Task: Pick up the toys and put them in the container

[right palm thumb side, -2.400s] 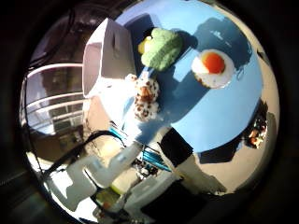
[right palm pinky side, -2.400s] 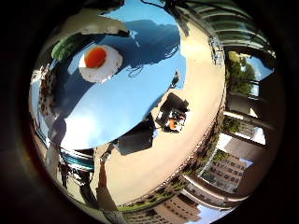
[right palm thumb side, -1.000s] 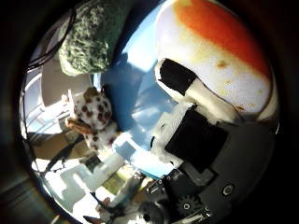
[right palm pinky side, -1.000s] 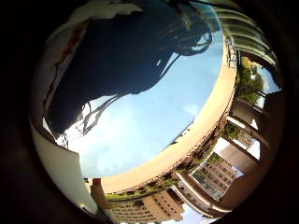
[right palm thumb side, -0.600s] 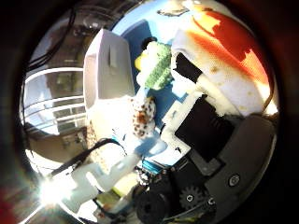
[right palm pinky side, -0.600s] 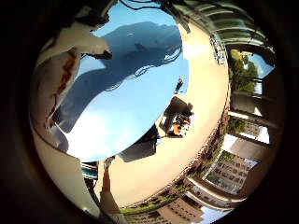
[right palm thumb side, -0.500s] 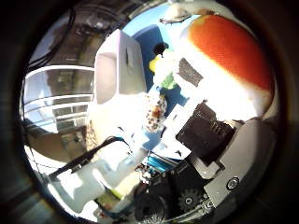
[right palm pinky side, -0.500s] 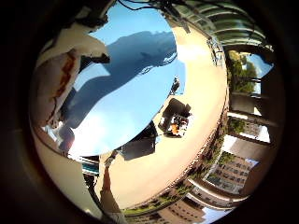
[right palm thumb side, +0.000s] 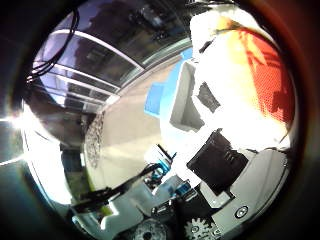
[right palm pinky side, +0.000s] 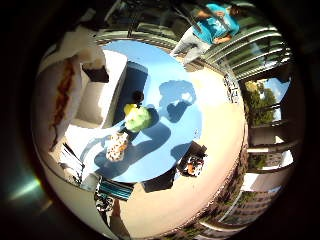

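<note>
My hand is shut on the fried egg toy, which fills much of the right thumb side palm view, with a finger lying against it. The egg's edge also shows in the right little finger side palm view. That view shows the round blue table well below the palm. On it stand the white container, a green plush toy, a small yellow toy beside it and a spotted toy. The held egg is high up, over the container's side of the table.
A paved floor surrounds the table. A dark box with an orange item stands on the floor beside the table. A person in a teal top stands away from the table. Railings and a tiled floor show in the thumb side view.
The hand closed on the fried egg toy and lifted it off the table. The views have swung and risen, so the container and the other toys now show small and far below.
</note>
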You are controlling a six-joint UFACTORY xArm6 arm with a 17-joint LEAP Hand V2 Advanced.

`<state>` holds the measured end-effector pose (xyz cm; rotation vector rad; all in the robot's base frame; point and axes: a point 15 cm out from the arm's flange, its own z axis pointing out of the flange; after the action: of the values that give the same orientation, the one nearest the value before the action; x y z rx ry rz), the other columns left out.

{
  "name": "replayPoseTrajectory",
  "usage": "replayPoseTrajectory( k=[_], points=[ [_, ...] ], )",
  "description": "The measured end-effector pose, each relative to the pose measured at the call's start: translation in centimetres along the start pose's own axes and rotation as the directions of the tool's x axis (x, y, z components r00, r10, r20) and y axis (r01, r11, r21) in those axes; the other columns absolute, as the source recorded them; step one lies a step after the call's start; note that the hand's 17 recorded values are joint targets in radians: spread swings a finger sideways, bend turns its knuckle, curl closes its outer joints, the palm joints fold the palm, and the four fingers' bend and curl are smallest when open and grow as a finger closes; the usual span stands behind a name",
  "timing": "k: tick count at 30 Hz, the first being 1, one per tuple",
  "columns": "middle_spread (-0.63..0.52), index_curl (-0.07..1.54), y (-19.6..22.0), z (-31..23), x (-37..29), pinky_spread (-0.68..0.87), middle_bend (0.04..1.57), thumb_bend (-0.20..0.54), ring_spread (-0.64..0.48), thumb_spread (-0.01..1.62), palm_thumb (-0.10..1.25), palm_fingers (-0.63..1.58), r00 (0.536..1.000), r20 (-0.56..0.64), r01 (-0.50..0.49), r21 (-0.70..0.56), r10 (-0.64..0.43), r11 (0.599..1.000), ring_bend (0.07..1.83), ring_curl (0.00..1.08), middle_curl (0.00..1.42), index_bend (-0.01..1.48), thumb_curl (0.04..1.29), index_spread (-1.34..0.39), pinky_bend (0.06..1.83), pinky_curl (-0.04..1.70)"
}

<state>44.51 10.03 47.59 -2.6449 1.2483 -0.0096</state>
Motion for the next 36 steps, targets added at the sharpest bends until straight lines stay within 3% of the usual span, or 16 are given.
replayPoseTrajectory(
  k=[3,7,9,10,12,13,14,16,22,29,36],
  points=[
    [-0.18,0.98,-3.0,5.0,-2.0,0.11,1.35,-0.015,-0.13,1.18,0.95,0.79,0.999,0.048,0.017,-0.059,-0.014,0.998,1.51,0.86,1.01,0.86,0.65,-0.72,1.78,0.55],
    [-0.18,1.04,-5.7,8.3,-1.3,0.11,1.36,-0.037,-0.13,1.19,0.87,0.75,0.999,0.044,-0.001,-0.050,0.003,0.999,1.53,0.87,1.02,0.85,0.64,-0.72,1.78,0.58],
    [-0.15,1.01,-6.0,9.7,-0.8,0.17,1.25,-0.052,-0.07,1.21,0.77,0.74,0.999,0.043,-0.010,-0.062,0.013,0.998,1.41,0.78,0.93,0.77,0.59,-0.69,1.68,0.55],
    [-0.14,0.99,-5.7,10.0,-0.7,0.20,1.03,-0.063,-0.03,1.21,0.71,0.27,0.999,0.048,-0.014,-0.078,0.018,0.997,1.34,0.78,0.87,0.62,0.56,-0.61,1.70,0.57],
    [-0.12,0.96,-4.7,10.8,-0.7,0.24,0.87,-0.060,0.03,1.21,0.68,-0.05,0.998,0.065,-0.018,-0.123,0.026,0.992,1.26,0.77,0.80,0.56,0.54,-0.56,1.64,0.58],
    [-0.09,0.90,-4.1,11.3,-0.8,0.27,0.76,-0.059,0.08,1.22,0.64,-0.22,0.996,0.079,-0.017,-0.155,0.030,0.988,1.12,0.69,0.73,0.52,0.52,-0.53,1.51,0.53],
    [-0.07,0.84,-3.3,11.8,-0.9,0.30,0.66,-0.053,0.12,1.22,0.62,-0.26,0.995,0.095,-0.016,-0.189,0.035,0.982,0.99,0.61,0.67,0.46,0.50,-0.50,1.42,0.47],
    [-0.03,0.74,-2.3,12.1,-0.2,0.34,0.49,-0.047,0.18,1.22,0.58,-0.27,0.993,0.111,-0.021,-0.219,0.046,0.976,0.80,0.50,0.57,0.35,0.46,-0.46,1.27,0.38],
    [0.03,0.60,-0.9,10.9,2.8,0.39,0.29,-0.041,0.25,1.21,0.51,-0.15,0.993,0.106,-0.034,-0.195,0.056,0.980,0.62,0.39,0.46,0.18,0.41,-0.44,1.09,0.29],
    [0.05,0.47,2.8,6.8,8.6,0.44,0.19,-0.027,0.28,1.21,0.49,-0.04,0.992,0.064,-0.097,-0.122,0.105,0.988,0.52,0.34,0.40,0.14,0.37,-0.42,0.97,0.23],
    [0.04,0.37,6.9,4.8,15.1,0.46,0.18,-0.022,0.29,1.21,0.50,0.04,0.987,0.013,-0.159,-0.063,0.160,0.985,0.49,0.32,0.37,0.16,0.35,-0.38,0.95,0.20]
  ],
)
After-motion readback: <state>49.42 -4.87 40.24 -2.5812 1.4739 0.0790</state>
